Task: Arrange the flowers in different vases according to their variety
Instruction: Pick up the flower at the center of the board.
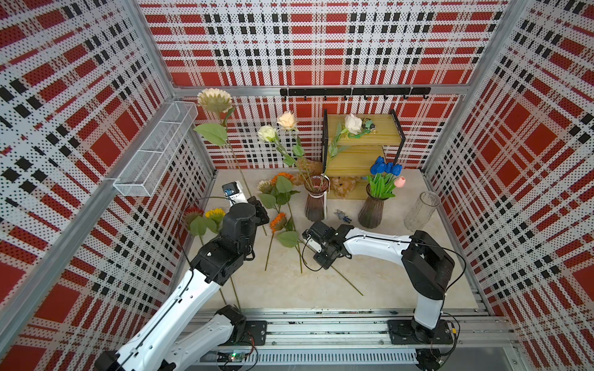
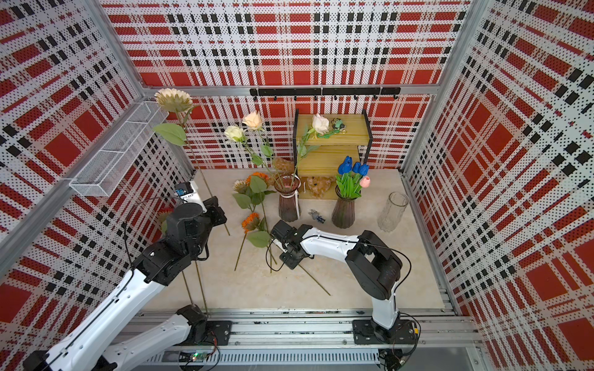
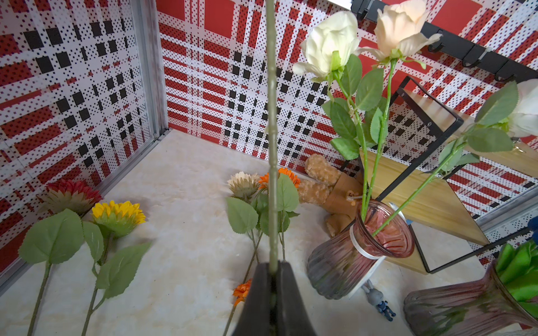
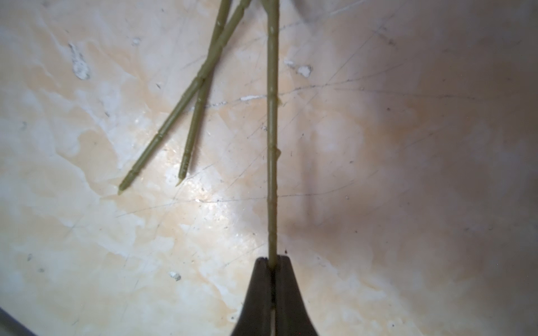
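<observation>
Cream sunflower [image 1: 214,100] — left claw [image 3: 274,266] clamped; right claw [image 4: 273,260] pinches stem [image 4: 272,145].

My left gripper [image 3: 273,266] holds a cream sunflower [image 1: 214,100] upright, my right gripper [image 4: 272,260] pinches a stem [image 4: 272,145] on the bench [image 4: 407,145]; roses [image 1: 286,120] stand in one purple vase [image 1: 316,200], tulips [image 1: 384,170] in the second vase [image 1: 372,210], near the clear vase [image 1: 421,213].
</observation>
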You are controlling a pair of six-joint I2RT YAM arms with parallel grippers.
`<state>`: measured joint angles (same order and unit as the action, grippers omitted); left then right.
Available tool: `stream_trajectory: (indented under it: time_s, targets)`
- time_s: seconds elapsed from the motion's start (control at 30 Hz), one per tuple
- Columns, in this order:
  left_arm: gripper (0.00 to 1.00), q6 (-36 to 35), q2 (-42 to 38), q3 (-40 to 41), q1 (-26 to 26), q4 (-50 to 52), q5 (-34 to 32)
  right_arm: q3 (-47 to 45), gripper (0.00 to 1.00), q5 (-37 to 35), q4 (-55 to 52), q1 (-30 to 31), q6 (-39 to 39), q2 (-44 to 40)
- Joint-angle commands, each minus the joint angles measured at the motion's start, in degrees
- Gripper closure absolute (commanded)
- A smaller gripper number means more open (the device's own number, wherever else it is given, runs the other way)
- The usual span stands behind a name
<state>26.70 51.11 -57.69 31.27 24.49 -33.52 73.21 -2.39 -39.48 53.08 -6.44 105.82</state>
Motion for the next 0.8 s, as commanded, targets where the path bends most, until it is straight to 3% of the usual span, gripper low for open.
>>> stream_trajectory:
  time_s: [0.0,0.13,0.4,0.47,0.57,0.77]
  targets:
    - [1.0,-0.27,-0.4,-0.55,0.22,-0.51,-1.18,3.28,1.0,-1.28,-2.25,0.68,-0.84,-7.67]
    - [1.0,-0.33,-0.58,-0.32,0.17,-0.55,-1.3,7.73,1.0,-4.52,-3.35,1.23,-2.71,-15.82]
    - [1.0,-0.24,-0.07,-0.24,0.2,-1.67,0.04,14.52,1.0,-21.17,-0.56,-0.48,-3.66,-28.97]
    - [1.0,-0.16,0.23,-0.25,0.28,-2.21,0.33,14.47,1.0,-29.5,0.18,-1.5,-3.76,-31.78]
    - [1.0,0.01,1.26,-0.42,1.24,-3.07,0.34,11.87,1.0,-43.11,3.29,-4.31,-1.79,-36.76]
    - [1.0,-1.0,4.34,-2.21,7.58,-5.3,-4.59,5.03,1.0,-48.03,17.17,-17.74,10.4,-45.41]
